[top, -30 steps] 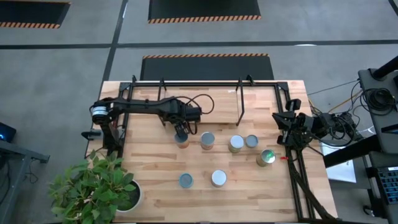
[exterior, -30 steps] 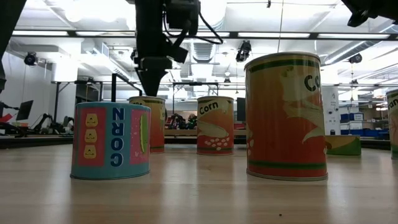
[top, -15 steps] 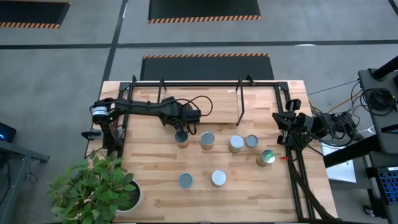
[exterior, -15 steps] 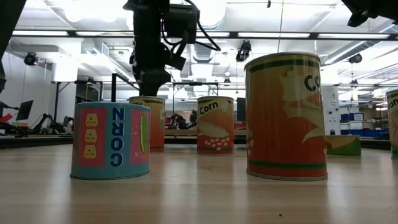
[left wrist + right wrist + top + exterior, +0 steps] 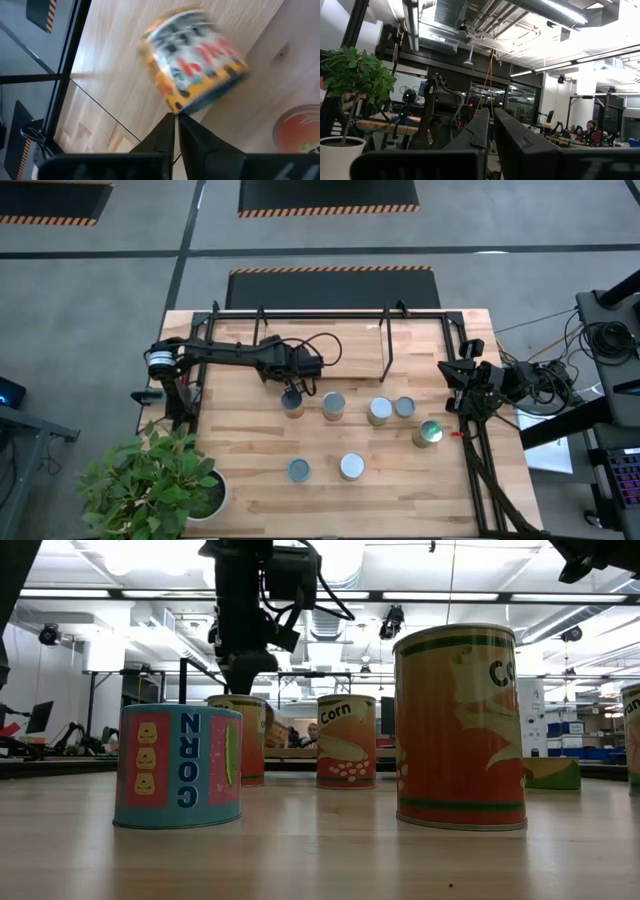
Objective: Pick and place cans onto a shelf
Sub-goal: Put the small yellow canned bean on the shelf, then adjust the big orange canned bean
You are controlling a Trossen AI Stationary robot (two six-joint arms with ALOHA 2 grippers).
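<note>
L gripper (image 5: 291,393) jaws now pressed together above can (image 5: 293,404), holding nothing; R gripper (image 5: 490,122) unchanged, closed.

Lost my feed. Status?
Left claw shut empty above the orange can. Right claw shut, parked at the table's right edge. Shelf holds no cans.

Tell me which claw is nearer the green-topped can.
Right. The right claw is on the green-topped can's side of the table; the left claw is across the table.
</note>
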